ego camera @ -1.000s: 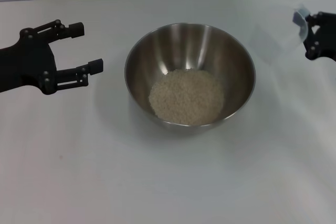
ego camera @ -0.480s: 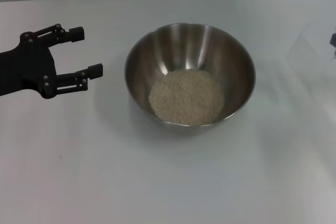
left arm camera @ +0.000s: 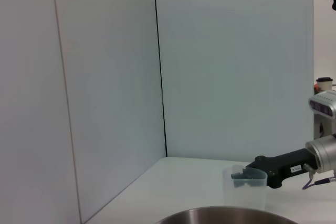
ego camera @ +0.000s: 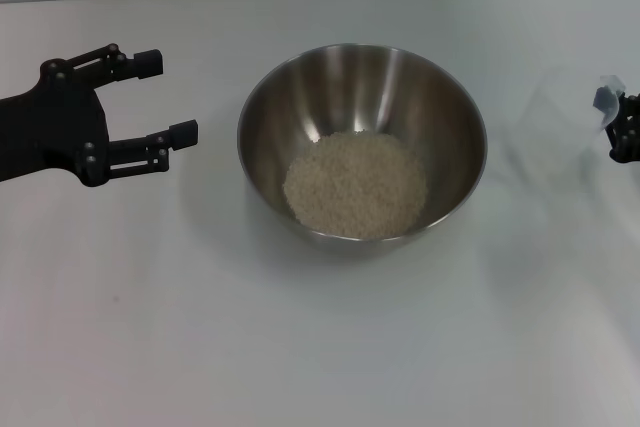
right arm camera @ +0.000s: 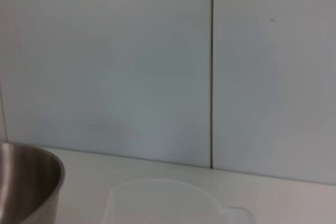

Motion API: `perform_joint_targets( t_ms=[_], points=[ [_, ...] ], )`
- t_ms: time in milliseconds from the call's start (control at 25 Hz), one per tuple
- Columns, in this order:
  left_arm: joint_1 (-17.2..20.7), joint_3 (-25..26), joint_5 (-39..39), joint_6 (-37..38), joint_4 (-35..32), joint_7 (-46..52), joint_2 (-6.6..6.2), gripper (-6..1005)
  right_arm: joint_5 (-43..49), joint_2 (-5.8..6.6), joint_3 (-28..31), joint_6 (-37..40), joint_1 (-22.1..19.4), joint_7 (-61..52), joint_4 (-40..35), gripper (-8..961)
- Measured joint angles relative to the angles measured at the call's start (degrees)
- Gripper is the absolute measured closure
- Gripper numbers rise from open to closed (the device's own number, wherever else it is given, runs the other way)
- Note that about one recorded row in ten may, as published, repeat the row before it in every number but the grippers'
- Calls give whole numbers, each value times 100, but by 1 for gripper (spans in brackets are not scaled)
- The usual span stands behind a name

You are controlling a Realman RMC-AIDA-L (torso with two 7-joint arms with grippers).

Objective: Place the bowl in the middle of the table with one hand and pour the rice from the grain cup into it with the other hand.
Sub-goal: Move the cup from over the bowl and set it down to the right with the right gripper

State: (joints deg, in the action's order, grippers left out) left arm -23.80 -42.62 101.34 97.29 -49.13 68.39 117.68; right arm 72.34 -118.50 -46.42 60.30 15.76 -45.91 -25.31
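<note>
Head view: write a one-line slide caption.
Rice lies in the bowl; open left gripper beside it, right gripper at the picture's edge.

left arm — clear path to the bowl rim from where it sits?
Probably yes. The left claw hangs open beside the bowl, fingers pointing at its near rim, with only bare table between them. The right claw holds the grain cup off on the far side.

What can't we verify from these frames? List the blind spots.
- Grain cup: faint and translucent in the head view; base cut off by the bowl rim in the left wrist view.
- Right end effector: cropped by the head view's edge.
- Whether any rice is left in the cup: unreadable.
- Left end effector: open, plainly visible beside the bowl.
</note>
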Motion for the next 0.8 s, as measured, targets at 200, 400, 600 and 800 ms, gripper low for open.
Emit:
perform_joint_targets(
  t_ms=[200, 400, 600, 800],
  points=[
    [20, 0, 0, 0, 0, -45, 0, 167, 0, -39, 29, -159, 21, 3, 5, 933],
    [42, 0, 0, 8, 0, -77, 0, 167, -35, -49, 40, -200, 24, 5, 10, 933],
    [53, 0, -1, 17, 0, -79, 0, 167, -39, -50, 44, -204, 23, 6, 9, 932],
    [53, 0, -1, 25, 0, -81, -4, 167, -42, -50, 58, -213, 23, -13, 9, 932]
  ],
)
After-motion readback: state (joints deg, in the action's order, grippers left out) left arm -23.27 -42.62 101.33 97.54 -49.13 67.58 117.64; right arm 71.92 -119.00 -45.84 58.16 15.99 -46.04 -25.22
